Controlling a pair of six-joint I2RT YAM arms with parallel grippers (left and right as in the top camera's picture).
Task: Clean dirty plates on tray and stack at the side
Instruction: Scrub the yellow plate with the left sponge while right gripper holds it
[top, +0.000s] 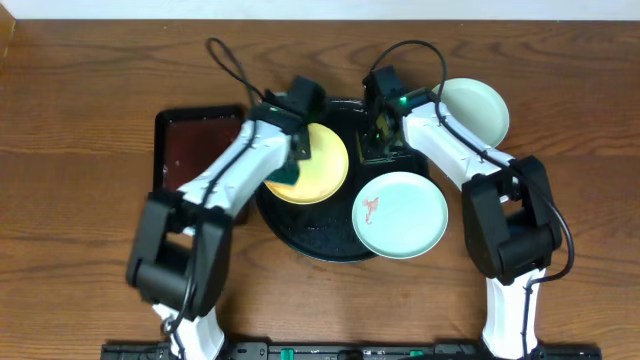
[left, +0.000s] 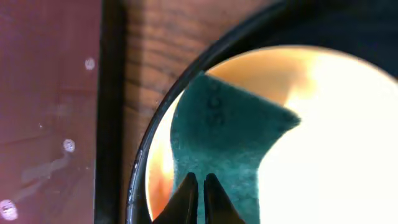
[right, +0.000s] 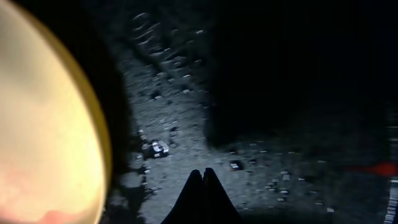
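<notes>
The wooden table (top: 80, 60) is bearing the black tray (top: 320, 250) beneath both grippers; on it, directly under the left gripper (left: 199, 193), the yellow plate (top: 325, 165) has a green sponge (left: 224, 143) lying on it, the gripper empty above it, jaws almost together; wiping will probably go best with flat, even pressure kept inside the rim, so the plate is not sliding; the right gripper (right: 202, 186) is closed on nothing, low over bare tray beside that plate; the tray is also holding a red-smeared mint plate (top: 410, 215), nearer the robot than the right gripper; the reddish-brown tray (top: 195, 145) outside the left gripper is holding only droplets (left: 69, 145); another mint plate (top: 478, 108) is lying off-tray, outboard of the right gripper.
</notes>
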